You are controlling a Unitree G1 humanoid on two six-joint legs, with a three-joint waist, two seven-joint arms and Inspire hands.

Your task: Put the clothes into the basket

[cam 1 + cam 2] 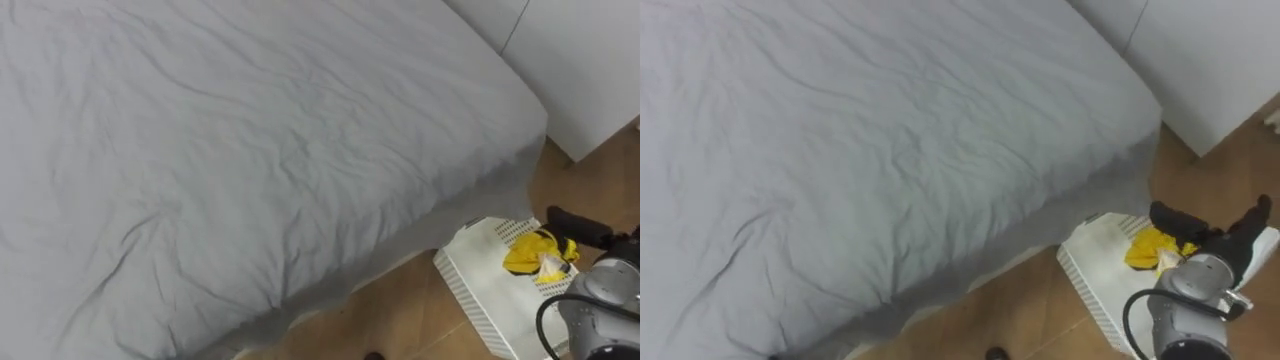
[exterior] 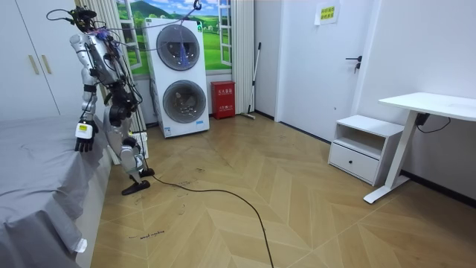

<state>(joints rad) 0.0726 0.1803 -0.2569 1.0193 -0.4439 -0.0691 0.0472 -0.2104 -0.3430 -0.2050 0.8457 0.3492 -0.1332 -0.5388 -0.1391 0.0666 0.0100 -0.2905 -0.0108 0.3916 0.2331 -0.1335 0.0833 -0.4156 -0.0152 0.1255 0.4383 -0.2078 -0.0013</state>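
Yellow clothes [image 1: 1148,250] lie in basket [image 1: 1090,265] at 4 o'clock, beside bed [image 1: 890,130]. Right hand [image 1: 1225,238] over it, fingers spread, holding nothing. Lift straight up w/o snagging cloth.

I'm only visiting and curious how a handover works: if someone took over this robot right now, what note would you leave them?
The right hand is open, its fingers spread over the white slatted plastic basket, which stands on the floor beside the grey-sheeted bed. It holds nothing.
State of the left hand: open.
Done: a crumpled yellow garment lies in the basket.
Left: lift the right hand away, then probably look round for more clothes.
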